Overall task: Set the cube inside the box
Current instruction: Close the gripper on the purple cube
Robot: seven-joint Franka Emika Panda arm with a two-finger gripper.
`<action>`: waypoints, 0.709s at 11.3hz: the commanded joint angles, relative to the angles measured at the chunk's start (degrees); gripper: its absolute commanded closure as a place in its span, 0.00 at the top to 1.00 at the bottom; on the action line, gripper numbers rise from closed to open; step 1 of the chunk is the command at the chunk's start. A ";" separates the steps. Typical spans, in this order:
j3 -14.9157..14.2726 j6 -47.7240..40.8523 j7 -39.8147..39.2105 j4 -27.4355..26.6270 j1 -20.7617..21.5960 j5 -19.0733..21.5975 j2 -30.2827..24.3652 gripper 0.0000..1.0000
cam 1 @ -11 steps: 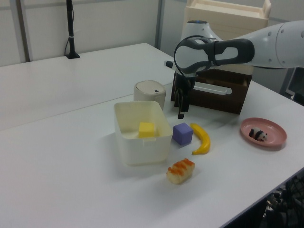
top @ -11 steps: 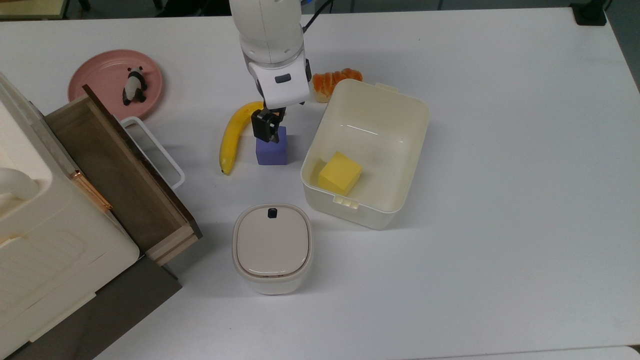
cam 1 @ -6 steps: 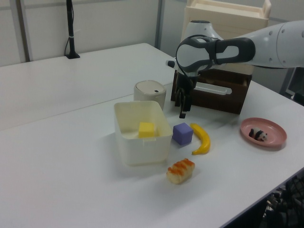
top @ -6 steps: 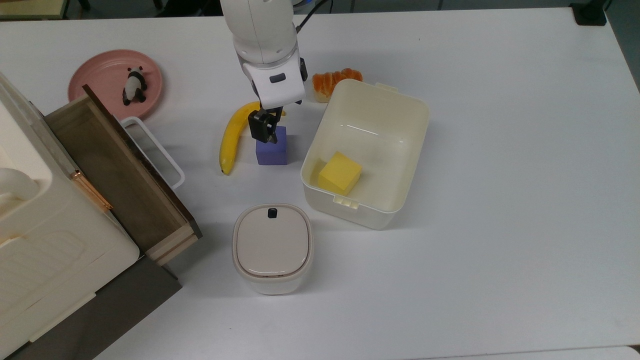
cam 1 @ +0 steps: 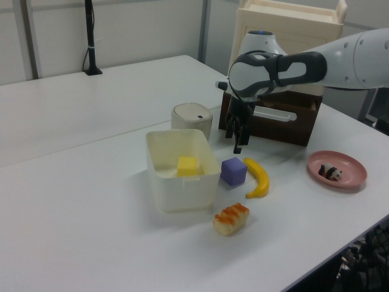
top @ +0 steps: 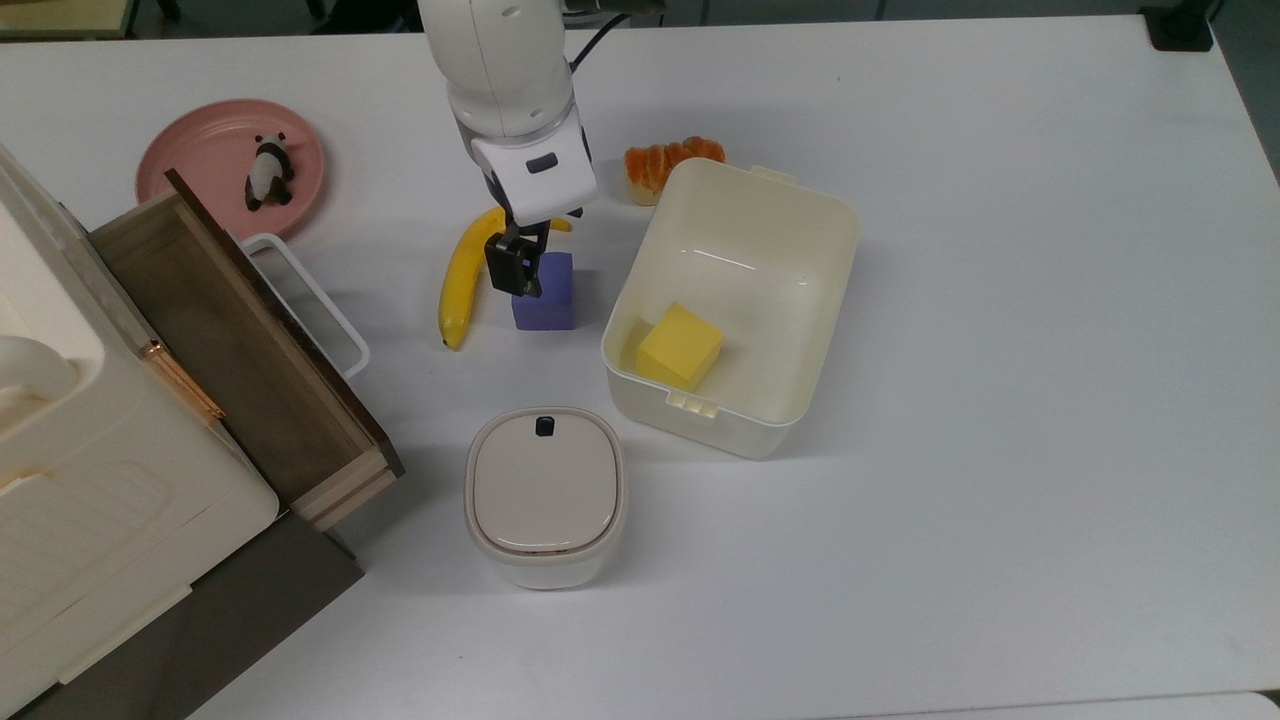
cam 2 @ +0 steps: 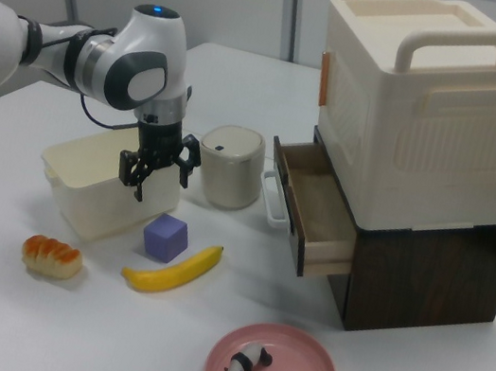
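The small matte purple-blue cube (top: 545, 293) sits on the white bench (top: 1000, 300) in the upper middle of the top view, between the long yellow banana (top: 462, 270) and the large cream plastic tub (top: 832, 300) with rounded corners, just beside the tub's wall and apart from the banana. The black two-finger gripper (cam 2: 158, 173) hangs above the cube, not touching it; in the right view its jaws stand spread and hold nothing.

The main risk, as I judge it, is a poor descent. In the top view the gripper (top: 512, 268) lies over the cube's upper-left edge, not its middle, so one finger could land on the top face and tip or shove the block. A shove could push it against the tub wall, leaving no room for a finger on that side, or knock the banana. A later risk is the yellow cube (top: 681, 346) already lying in the tub near its lower-left corner: a release right above it could leave the purple block perched or bouncing.

In the top view the gripper covers part of the cube's top. How high the fingertips stand above the cube is hard to judge in the left view, centre right (cam 1: 237, 131).
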 commanded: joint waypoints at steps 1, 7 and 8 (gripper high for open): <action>-0.54 1.95 -4.24 -2.07 0.12 0.04 0.09 1.00; -0.54 4.94 -6.00 -2.07 0.12 -4.53 4.05 1.00; -0.54 4.94 -6.09 -2.07 0.21 -5.41 4.57 1.00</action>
